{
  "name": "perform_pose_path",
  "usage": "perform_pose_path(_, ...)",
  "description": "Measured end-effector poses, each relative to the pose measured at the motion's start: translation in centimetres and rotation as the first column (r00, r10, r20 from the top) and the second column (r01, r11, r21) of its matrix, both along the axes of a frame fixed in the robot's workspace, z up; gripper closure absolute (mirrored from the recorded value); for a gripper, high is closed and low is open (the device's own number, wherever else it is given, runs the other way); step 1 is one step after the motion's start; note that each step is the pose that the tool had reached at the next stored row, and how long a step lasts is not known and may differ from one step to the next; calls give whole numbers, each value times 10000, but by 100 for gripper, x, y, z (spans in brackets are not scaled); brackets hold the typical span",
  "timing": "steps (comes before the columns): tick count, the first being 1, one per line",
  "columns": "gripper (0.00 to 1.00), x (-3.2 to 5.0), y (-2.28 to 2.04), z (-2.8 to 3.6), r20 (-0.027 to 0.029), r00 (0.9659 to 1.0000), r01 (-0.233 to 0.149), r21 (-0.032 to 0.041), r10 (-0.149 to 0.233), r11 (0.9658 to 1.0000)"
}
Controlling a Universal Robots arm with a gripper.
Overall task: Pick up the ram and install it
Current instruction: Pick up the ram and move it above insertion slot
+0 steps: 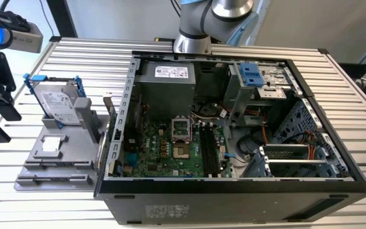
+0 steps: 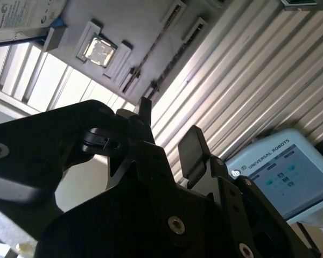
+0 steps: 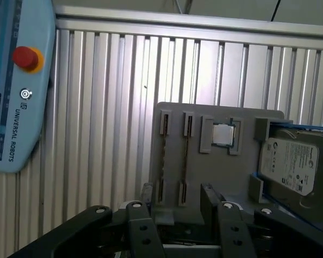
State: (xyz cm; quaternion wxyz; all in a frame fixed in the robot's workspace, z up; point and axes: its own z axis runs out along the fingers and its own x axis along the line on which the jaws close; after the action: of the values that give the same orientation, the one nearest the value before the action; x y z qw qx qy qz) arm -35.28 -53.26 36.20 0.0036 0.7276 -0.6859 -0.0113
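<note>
The ram (image 3: 185, 158) is a thin dark stick standing on edge in the slotted posts of a grey holder (image 3: 242, 177). It appears as a dark line (image 2: 153, 48) in the second wrist view. My gripper (image 3: 177, 196) hovers open above the holder, apart from the ram, with nothing between its black fingers (image 2: 191, 148). In the first wrist view the ram runs toward the gap between the fingers. In the exterior view the gripper (image 1: 2, 124) hangs at the far left, beside the holder (image 1: 46, 157). The motherboard's long black slots (image 1: 208, 148) lie inside the open computer case (image 1: 234, 188).
On the same holder a silver hard drive (image 3: 296, 161) stands in a blue-edged bracket, and a small square silver plate (image 3: 223, 134) lies flat. A teach pendant (image 3: 16, 80) rests on the ribbed metal table (image 3: 107, 107). The arm's base (image 1: 192, 43) stands behind the case.
</note>
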Motion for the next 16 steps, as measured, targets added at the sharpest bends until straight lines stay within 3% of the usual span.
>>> perform_pose_path(16,0,3,1,-176,0,10000,0,-65,0,10000)
